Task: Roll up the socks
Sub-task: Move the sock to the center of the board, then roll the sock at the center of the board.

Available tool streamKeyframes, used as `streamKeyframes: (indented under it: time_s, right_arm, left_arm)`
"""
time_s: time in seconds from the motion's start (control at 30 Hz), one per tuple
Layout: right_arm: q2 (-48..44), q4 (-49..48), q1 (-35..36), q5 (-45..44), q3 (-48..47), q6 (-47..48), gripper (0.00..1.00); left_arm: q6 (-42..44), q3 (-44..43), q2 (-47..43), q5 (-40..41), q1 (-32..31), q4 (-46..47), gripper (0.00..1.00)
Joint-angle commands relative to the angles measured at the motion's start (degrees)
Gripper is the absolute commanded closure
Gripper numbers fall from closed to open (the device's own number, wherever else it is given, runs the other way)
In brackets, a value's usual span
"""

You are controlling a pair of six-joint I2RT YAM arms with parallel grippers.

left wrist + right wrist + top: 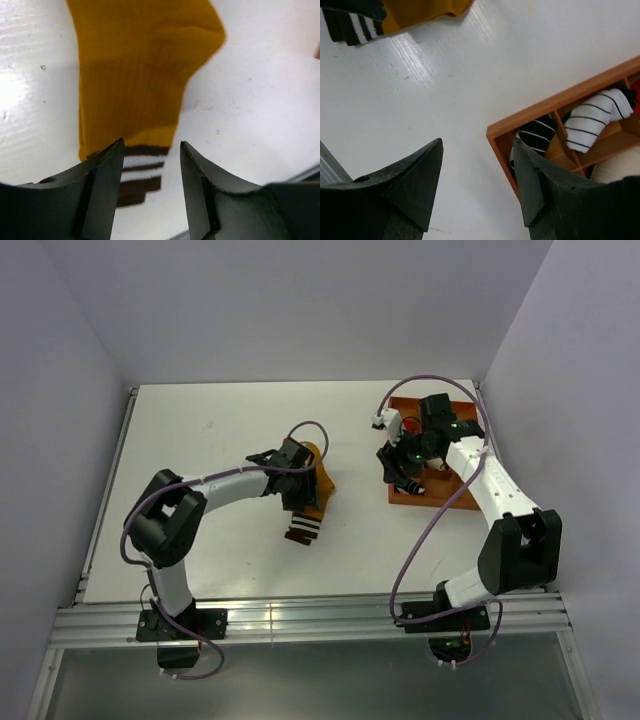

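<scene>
The mustard-orange sock [320,483] lies flat mid-table, its brown-and-white striped cuff [304,528] toward the near edge. My left gripper [298,495] hovers over it, open and empty. In the left wrist view the sock [135,65] fills the top and the cuff [142,165] shows between my open fingers [107,170]. My right gripper [402,475] is open and empty over the left edge of the orange tray [440,502]. In the right wrist view a black-and-white striped sock [537,134] lies in the tray's corner compartment, partly hidden behind my right finger [535,185].
The tray [492,132] has wooden dividers. A white fabric piece with thin black stripes [590,125] sits in the neighbouring compartment, with a cream bundle [620,167] and a bit of red [636,92] beside it. Grey walls enclose the table; a metal rail runs along its near edge.
</scene>
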State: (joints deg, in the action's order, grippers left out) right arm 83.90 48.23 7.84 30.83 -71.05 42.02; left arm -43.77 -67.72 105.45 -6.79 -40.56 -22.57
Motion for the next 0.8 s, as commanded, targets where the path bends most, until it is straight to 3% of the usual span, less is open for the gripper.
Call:
streamKeyframes:
  time_s: [0.0,0.17,0.37,0.57,0.77]
  right_arm:
    - [-2.2,-2.4,2.4,-0.7,-0.4,-0.7,0.34]
    - [-2.9,-4.0,6.3,-2.3,2.0,-1.9,0.34]
    - [-3.7,-11.0,19.9,-7.3,8.3,-6.7,0.35]
    - [-2.6,-19.4,30.6,-11.7,12.3,-13.3,0.35]
    - [2.8,-22.2,38.4,-15.5,9.8,-19.7,0.34]
  left_arm:
    - [0.7,-4.2,-5.9,-2.4,0.5,-0.5,0.45]
    - [-2.9,-6.8,-10.7,-2.3,3.7,-2.0,0.46]
    - [-12.5,-1.7,-21.2,-0.3,18.4,-1.7,0.47]
    - [-11.7,-3.9,-28.4,1.2,26.7,-5.3,0.46]
    - [-10.0,-4.4,-32.1,0.2,31.1,-7.1,0.46]
